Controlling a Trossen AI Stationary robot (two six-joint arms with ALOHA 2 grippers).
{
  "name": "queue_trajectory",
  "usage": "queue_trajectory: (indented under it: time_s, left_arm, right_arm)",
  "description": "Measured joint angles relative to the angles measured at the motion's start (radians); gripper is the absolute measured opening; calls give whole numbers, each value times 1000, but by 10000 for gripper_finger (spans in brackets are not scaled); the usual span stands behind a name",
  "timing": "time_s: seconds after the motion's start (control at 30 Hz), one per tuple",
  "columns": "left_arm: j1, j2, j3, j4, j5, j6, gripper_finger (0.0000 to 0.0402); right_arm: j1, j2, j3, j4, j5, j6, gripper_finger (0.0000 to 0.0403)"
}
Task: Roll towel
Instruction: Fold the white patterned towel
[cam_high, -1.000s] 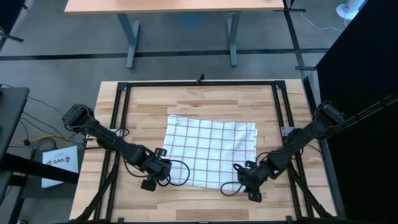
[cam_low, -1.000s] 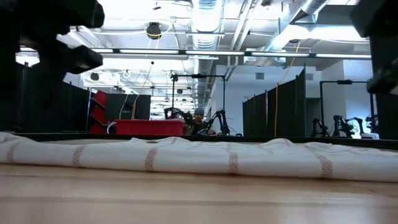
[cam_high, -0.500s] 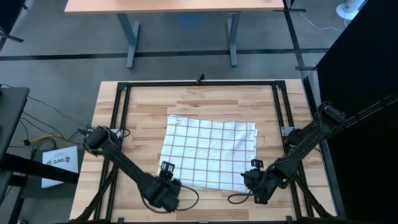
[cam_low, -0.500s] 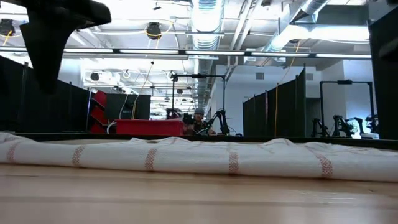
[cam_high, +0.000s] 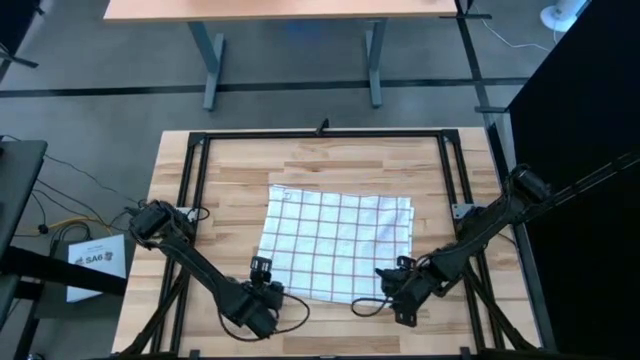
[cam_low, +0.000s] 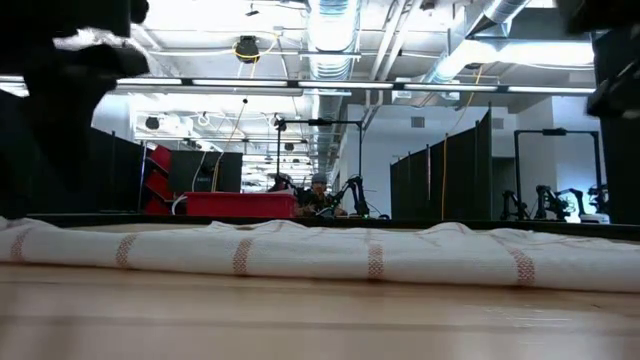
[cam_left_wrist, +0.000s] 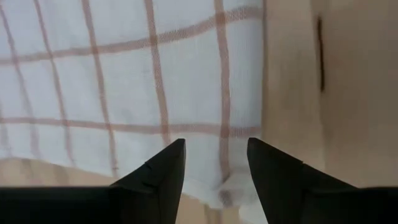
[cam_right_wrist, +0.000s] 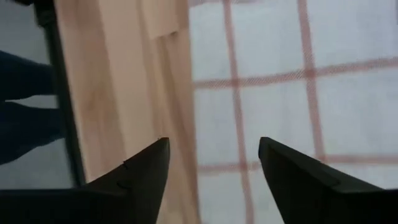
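Towel (cam_high: 336, 245) flat on table (cam_high: 230, 170), near corners under both arms' open, empty jaws

The towel (cam_high: 338, 244) lies mid-table (cam_high: 220, 170), left tool (cam_high: 262, 268) and right tool (cam_high: 395, 269) at its near corners.

The left arm is reaching in low, its left gripper (cam_high: 262, 268) hanging with fingers (cam_left_wrist: 163, 171) parted, empty. The right arm is angling in opposite, its right gripper (cam_high: 390, 274) gaping wide, fingers (cam_right_wrist: 146, 171) gripping nothing.
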Motion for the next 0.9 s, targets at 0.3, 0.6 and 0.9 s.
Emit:
queue_trajectory:
  time_s: [0.3, 0.6, 0.9]
  left_arm:
    - [65, -39, -25, 128, 78, 70, 160]
    - [62, -29, -37, 145, 173, 68, 160]
    - [64, 13, -45, 168, 150, 21, 160]
  right_arm:
    - [-2, 152, 37, 33, -1, -1, 250]
    - [-3, 206, 71, 1, 2, -15, 250]
    - [-35, 206, 71, -22, 1, -73, 249]
